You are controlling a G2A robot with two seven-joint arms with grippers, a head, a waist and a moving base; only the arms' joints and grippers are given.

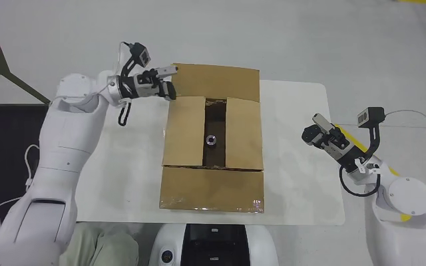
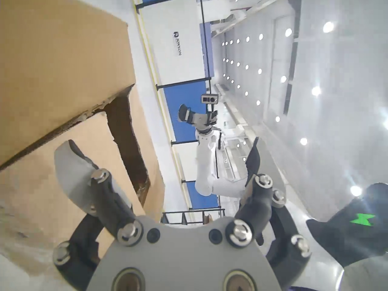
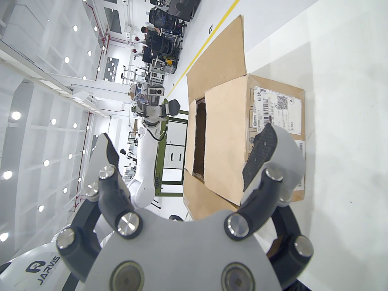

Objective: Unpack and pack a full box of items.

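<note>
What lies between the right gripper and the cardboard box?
Only bare table, as the top view shows; the right gripper hangs open, apart from the box.

Robotics lab hall: ceiling lights (image 3: 75,28), crowded workstations (image 3: 169,1), yellow floor line (image 3: 234,4).

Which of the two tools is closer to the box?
The left tool, right beside the box at its far corner; the right tool hangs well clear.

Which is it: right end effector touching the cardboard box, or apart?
Apart. Top view shows bare table between the right end effector and the cardboard box.
</note>
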